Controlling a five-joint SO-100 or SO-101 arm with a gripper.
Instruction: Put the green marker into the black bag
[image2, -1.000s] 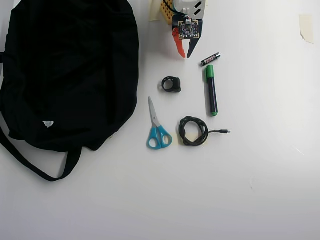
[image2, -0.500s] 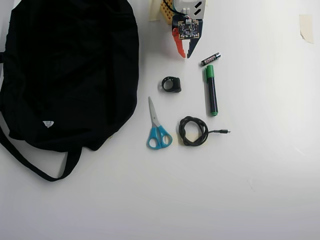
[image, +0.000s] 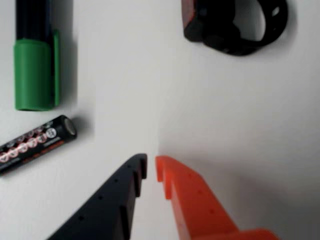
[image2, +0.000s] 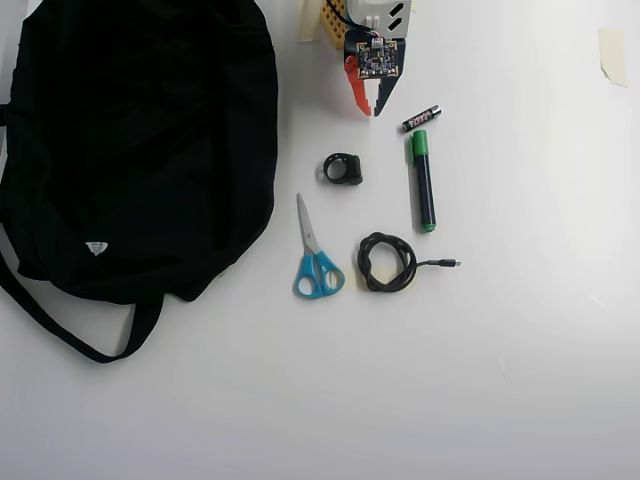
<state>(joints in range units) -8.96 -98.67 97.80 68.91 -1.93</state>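
The green marker (image2: 423, 180) lies on the white table right of centre in the overhead view, green cap toward the arm. In the wrist view its green cap (image: 35, 75) shows at the top left. The black bag (image2: 130, 140) fills the left of the overhead view, with a white triangular tag and a strap loop. My gripper (image2: 368, 110) hovers at the top centre, above the table, left of the marker's cap. In the wrist view the gripper (image: 151, 166) has one black and one orange finger, almost together with a narrow gap, holding nothing.
A black battery (image2: 421, 118) with pink lettering lies just right of the gripper, also in the wrist view (image: 35, 142). A small black ring-shaped object (image2: 343, 168), blue-handled scissors (image2: 315, 260) and a coiled black cable (image2: 388, 262) lie below. Tape (image2: 612, 55) sits top right.
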